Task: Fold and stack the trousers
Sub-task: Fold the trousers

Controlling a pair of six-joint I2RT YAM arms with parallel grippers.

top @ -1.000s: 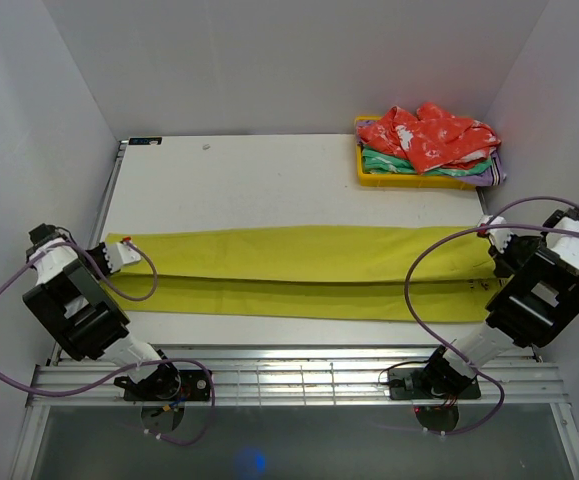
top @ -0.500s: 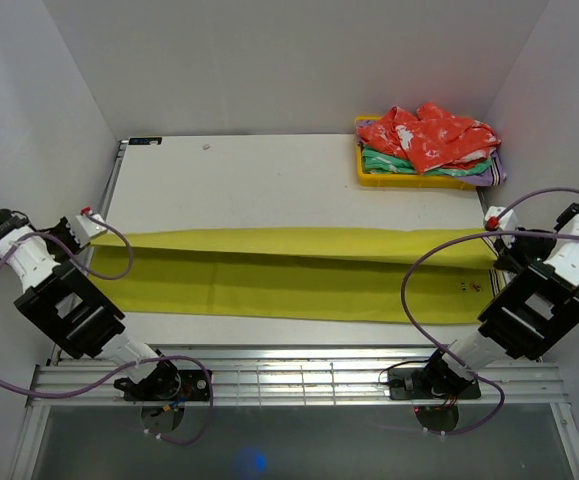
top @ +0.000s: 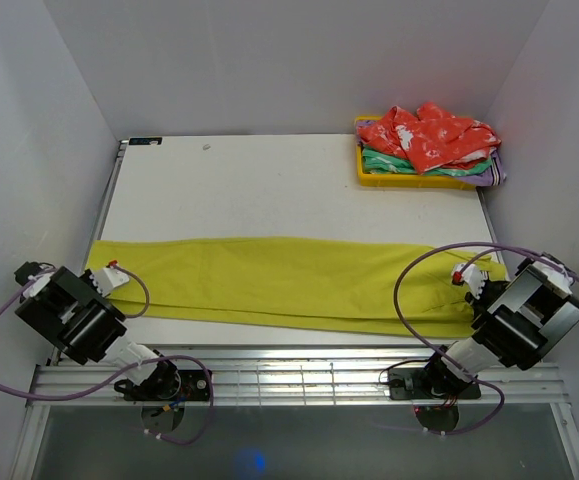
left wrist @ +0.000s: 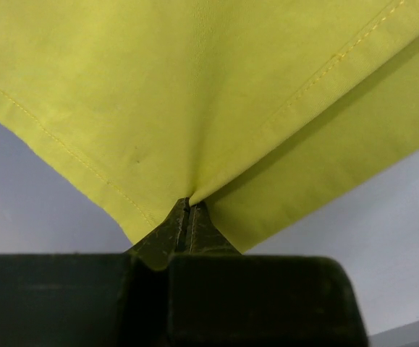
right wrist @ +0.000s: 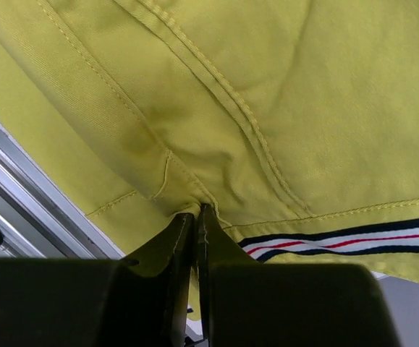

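The mustard yellow-green trousers [top: 289,282] lie as one long folded band across the near part of the table. My left gripper [top: 102,278] is shut on the hem end at the left; the left wrist view shows its jaws [left wrist: 187,206] pinching the cloth [left wrist: 195,94]. My right gripper [top: 472,285] is shut on the waistband end at the right; the right wrist view shows its jaws [right wrist: 197,210] pinching the cloth [right wrist: 281,94] beside the striped lining strip [right wrist: 339,238].
A yellow tray [top: 409,179] at the back right holds a red patterned garment [top: 427,133] over a green one [top: 389,160]. White walls close in on both sides. The metal rail [top: 299,375] runs along the table's near edge.
Both grippers moved toward the near edge with the lifted upper edge of the trousers. The cloth now lies folded lengthwise into a band, lower on the table.
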